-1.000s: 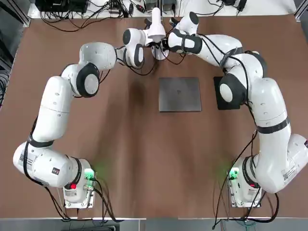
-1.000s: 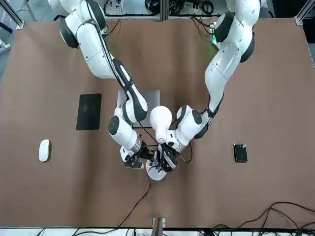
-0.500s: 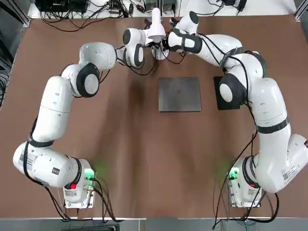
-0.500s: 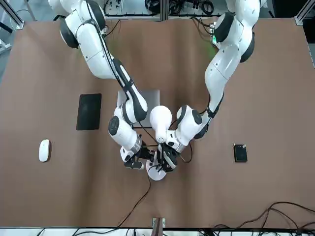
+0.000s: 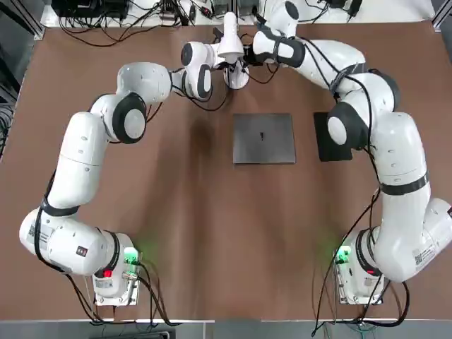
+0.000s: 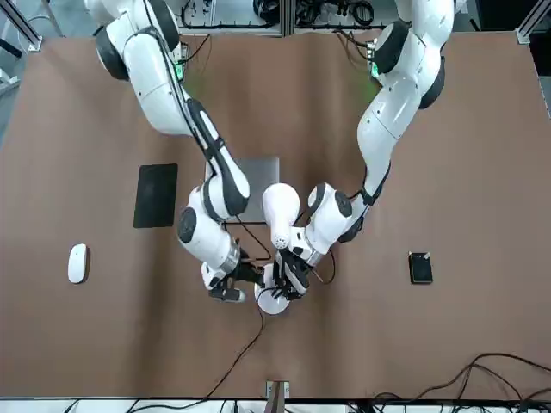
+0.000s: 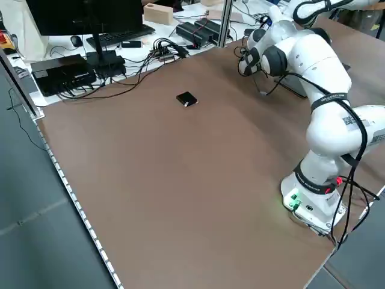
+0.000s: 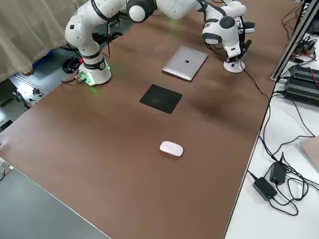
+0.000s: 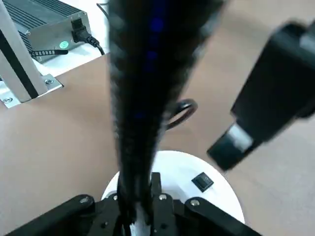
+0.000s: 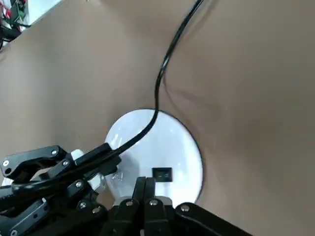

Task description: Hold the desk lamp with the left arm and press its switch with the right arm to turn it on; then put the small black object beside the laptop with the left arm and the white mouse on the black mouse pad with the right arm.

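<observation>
Your left gripper (image 9: 141,199) pinches the neck of the desk lamp (image 6: 272,302), its fingers closed around it near the middle of the worktop's far edge, opposite the arms' bases. Your right gripper (image 10: 149,183), fingers pressed together, hangs at the lamp's round white base; the left wrist view shows its tip near the small black switch (image 10: 162,174) and apart from it. The lamp stands on the worktop (image 5: 205,233) between your two arms, which reach in from opposite sides, its white head (image 6: 281,206) raised above the base. Its dark cord (image 6: 232,370) runs out to the far edge. Nearer the worktop's centre lies the closed silver laptop (image 5: 264,139), with the black mouse pad (image 5: 330,138) flat just beside it, on the side toward the worktop's right edge. Your white mouse (image 6: 77,263) rests farther out, near that right edge and nearer the far edge than the pad. Across the worktop, the small black object (image 6: 421,268) sits toward the far left corner, well apart from the laptop, a pale mark visible at one edge. Past the far edge, a white table (image 8: 279,209) carries a tangle of black cables (image 8: 294,181) and power adapters (image 8: 264,188).
</observation>
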Action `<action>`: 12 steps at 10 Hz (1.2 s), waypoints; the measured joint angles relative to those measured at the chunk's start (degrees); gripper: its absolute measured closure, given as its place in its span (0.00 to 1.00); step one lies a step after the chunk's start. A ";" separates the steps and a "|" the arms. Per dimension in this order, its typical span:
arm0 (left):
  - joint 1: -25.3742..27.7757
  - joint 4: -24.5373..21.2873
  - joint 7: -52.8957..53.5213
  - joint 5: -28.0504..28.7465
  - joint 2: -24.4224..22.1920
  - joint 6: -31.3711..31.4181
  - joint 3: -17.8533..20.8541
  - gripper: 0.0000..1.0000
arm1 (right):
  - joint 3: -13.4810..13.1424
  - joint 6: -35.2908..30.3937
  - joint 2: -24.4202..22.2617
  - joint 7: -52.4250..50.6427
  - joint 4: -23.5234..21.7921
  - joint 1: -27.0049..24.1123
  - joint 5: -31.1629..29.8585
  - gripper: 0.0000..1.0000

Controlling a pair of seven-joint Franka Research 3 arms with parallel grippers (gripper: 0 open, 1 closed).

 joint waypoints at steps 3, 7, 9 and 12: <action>0.00 0.00 0.00 0.00 0.00 0.00 0.00 0.89 | 0.09 -0.97 -0.18 -0.05 -0.58 -0.85 -0.83 0.99; 0.00 0.00 0.00 0.00 0.00 0.00 0.00 0.89 | 0.12 -0.07 0.24 -0.05 -0.32 0.15 -0.95 0.99; 0.00 0.00 0.00 0.00 0.00 0.00 0.00 0.89 | 0.11 0.43 1.14 -0.05 0.03 0.25 -0.97 0.99; 0.00 0.00 0.00 0.00 0.00 0.00 -0.01 0.89 | 0.19 2.11 3.22 -0.07 1.79 0.51 -0.98 0.99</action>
